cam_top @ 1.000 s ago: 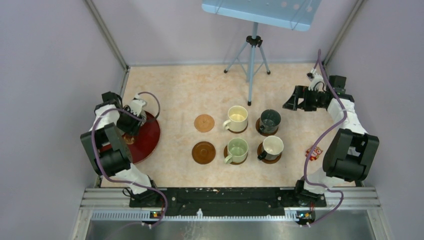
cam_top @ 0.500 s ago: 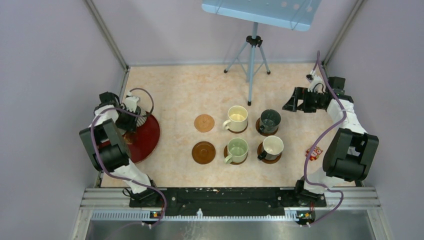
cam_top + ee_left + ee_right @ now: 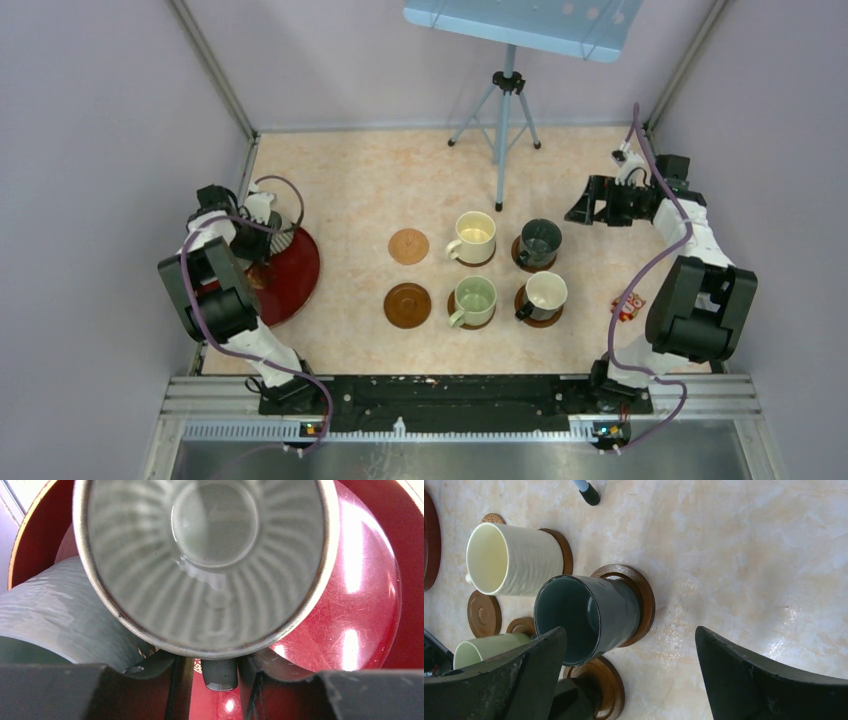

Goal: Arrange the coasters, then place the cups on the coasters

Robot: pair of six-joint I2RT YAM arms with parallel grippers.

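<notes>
Inspection found the left fingers [image 3: 165, 670] lowered over the red tray [image 3: 365, 590] at the left edge of the tabletop [image 3: 370, 190]. They were set to a narrow gap and stood one on either side of the handle [image 3: 219, 674] of the ribbed grey cup [image 3: 210, 555]. A thin strip of tray showed on each side of the handle, so the fingers were not clamped on it. The ribbed grey cup stood upright on the tray, mouth up. The plain grey cup [image 3: 55, 620] stood just beside it, also on the tray; whether the two cups touched could not be determined. The right fingers [image 3: 509, 680] were spread to full width and held nothing. They were positioned at the far right of the tabletop, to the right of the dark green-grey cup [image 3: 540, 240] and apart from it. At mid-tabletop four cups stood in a two-by-two block, each on one of four brown coasters [image 3: 644, 600]. The cream cup [image 3: 475, 236] and dark green-grey cup formed the far row. The pale green cup [image 3: 475, 298] and the dark cup with a white inside [image 3: 546, 292] formed the near row. Just left of that block, two coasters lay bare: a tan coaster [image 3: 408, 246] in the far row and a dark brown coaster [image 3: 407, 305] in the near row. A tripod [image 3: 505, 110] stood at the far side of the tabletop.
</notes>
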